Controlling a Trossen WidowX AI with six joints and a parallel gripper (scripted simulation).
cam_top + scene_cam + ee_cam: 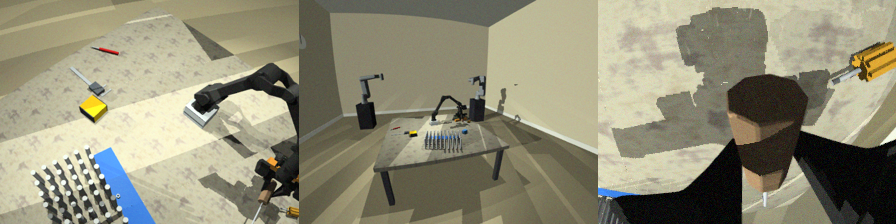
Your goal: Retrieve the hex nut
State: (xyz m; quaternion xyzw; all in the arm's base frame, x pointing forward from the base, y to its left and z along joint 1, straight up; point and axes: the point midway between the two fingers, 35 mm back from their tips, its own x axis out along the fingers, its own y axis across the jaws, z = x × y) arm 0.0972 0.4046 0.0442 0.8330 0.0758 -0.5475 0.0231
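My gripper (271, 188) (762, 138) is shut on the wooden handle (266, 196) (768, 100) of a tool, to the right of the spacer field. The tool's thin metal shaft (257, 213) (765, 199) points away from the hand; its far end is out of view in the top view. The small hex nut (118, 197) lies on the blue taped strip (114, 167) (613, 192), near its spacer-side edge and close beside the front row of metal spacers (101, 176) (426, 142). The visible spacers stand upright. The tool is well away from nut and field.
A yellow-handled screwdriver (293, 212) (878, 62) lies near my hand. A yellow and black block (93, 107) (413, 134), a caliper (96, 88) and a red screwdriver (109, 51) (395, 128) lie beyond the field. A blue block (464, 131) sits beside the field.
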